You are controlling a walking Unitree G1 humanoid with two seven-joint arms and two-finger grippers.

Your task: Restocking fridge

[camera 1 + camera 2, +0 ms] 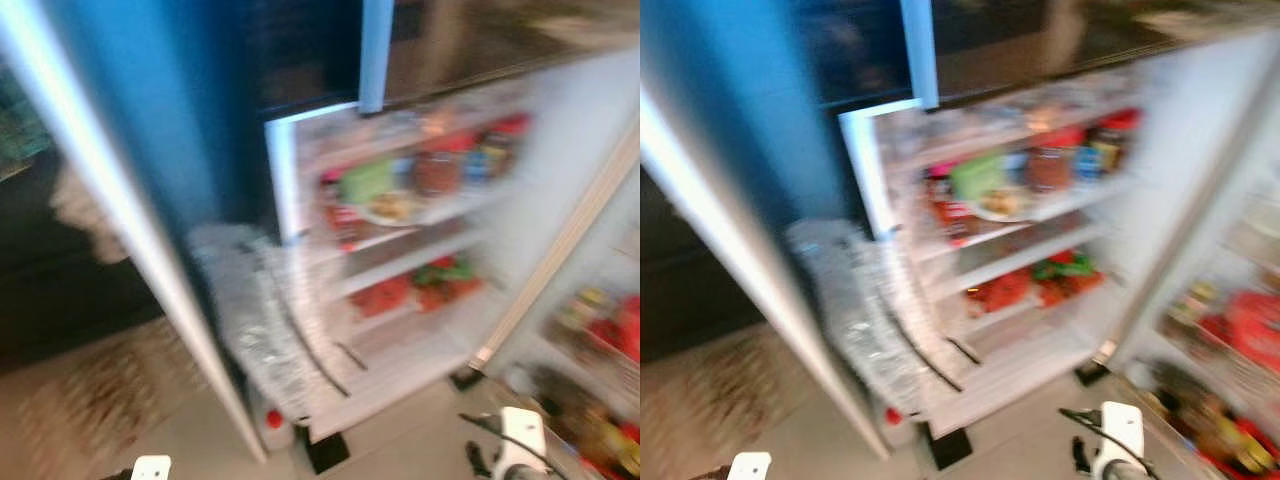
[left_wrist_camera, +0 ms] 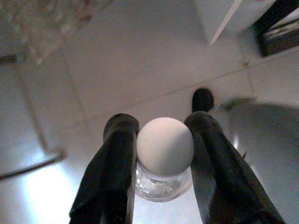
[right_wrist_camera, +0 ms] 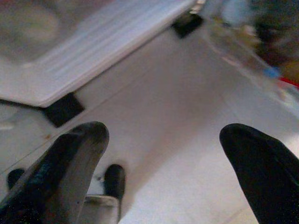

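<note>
Between the two black fingers [image 2: 117, 172] of the left gripper [image 2: 163, 163] sits a clear bottle with a round white cap [image 2: 165, 148], clamped on both sides just under the cap, with pale floor tiles [image 2: 140, 60] below it. Over the same floor, the right gripper [image 3: 163, 154] hangs with its fingers spread wide and nothing between them; beyond its tips lie the white base of the fridge [image 3: 93, 51] and a black foot [image 3: 63, 109] under it. Farther ahead of both grippers the fridge [image 1: 420, 250] stands open, its door [image 1: 130, 150] swung out to the right. Through heavy blur, its shelves [image 1: 410, 215] seem to carry red and green items, likely jars and produce.
</note>
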